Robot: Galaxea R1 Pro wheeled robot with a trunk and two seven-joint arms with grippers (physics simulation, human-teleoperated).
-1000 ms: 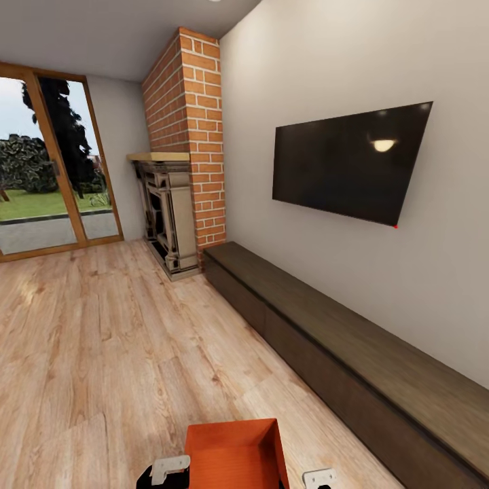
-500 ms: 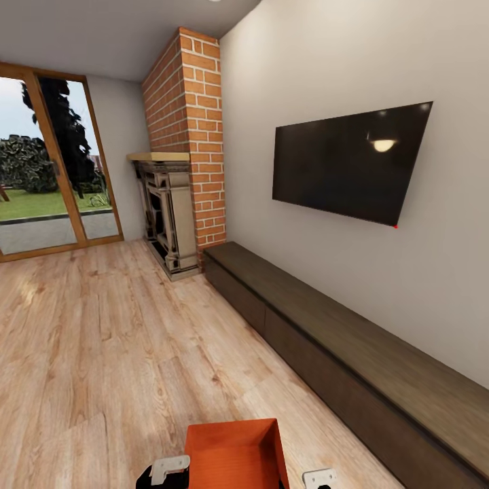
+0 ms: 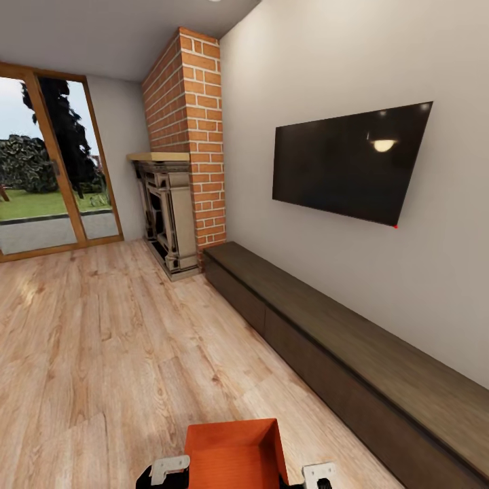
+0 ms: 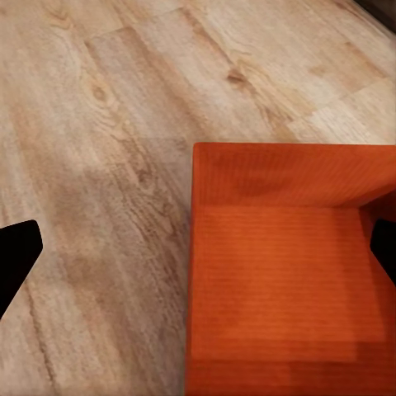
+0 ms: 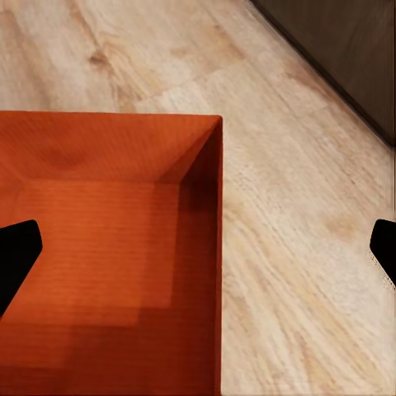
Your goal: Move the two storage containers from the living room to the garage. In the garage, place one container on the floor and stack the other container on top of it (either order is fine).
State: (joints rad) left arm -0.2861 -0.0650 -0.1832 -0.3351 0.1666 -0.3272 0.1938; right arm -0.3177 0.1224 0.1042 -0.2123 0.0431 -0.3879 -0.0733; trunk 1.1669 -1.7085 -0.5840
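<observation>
Down at the head view's lower edge, one orange-red storage container [image 3: 234,454] sits on the light wood plank floor [image 3: 102,353] of the living room, between both grippers. Left gripper [image 4: 198,247] and right gripper [image 5: 198,247] each straddle a container wall, jaws wide apart, gripping nothing.

No readable text, label, brand or number anywhere.

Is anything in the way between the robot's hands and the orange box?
Nothing visible. Each wrist view looks straight down at the orange-red open-top box on the light wood plank floor, one wall between each hand's spread fingers.
</observation>
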